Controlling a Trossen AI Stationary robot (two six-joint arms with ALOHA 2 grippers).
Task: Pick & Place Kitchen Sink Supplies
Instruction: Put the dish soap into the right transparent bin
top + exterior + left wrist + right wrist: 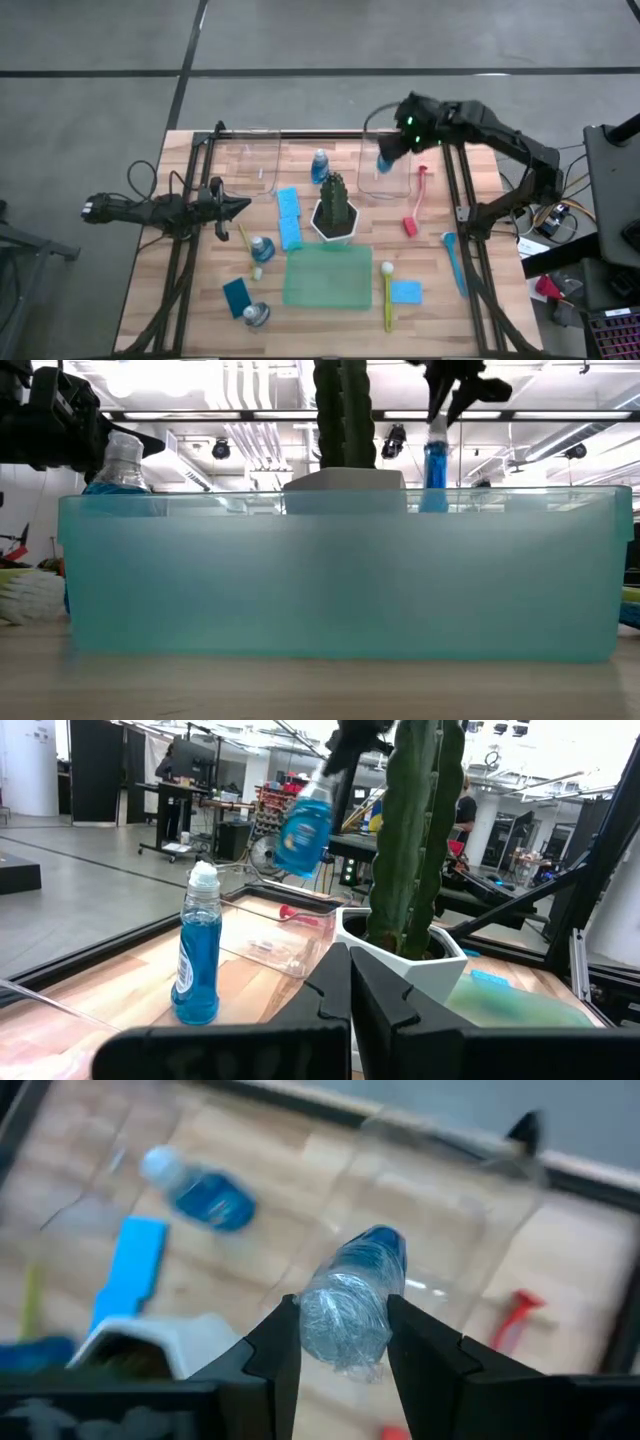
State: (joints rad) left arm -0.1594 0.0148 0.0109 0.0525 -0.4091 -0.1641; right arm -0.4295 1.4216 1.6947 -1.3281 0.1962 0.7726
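The high view looks straight down on the table (200, 290); the low view sits level behind a green tray (340, 575); both wrist views share the plant (420, 830).

My right claw (342, 1342) grips one blue-liquid bottle (352, 1295), tilted, above the clear bin (385, 160); other supplies lie scattered on the worktop (480, 320).
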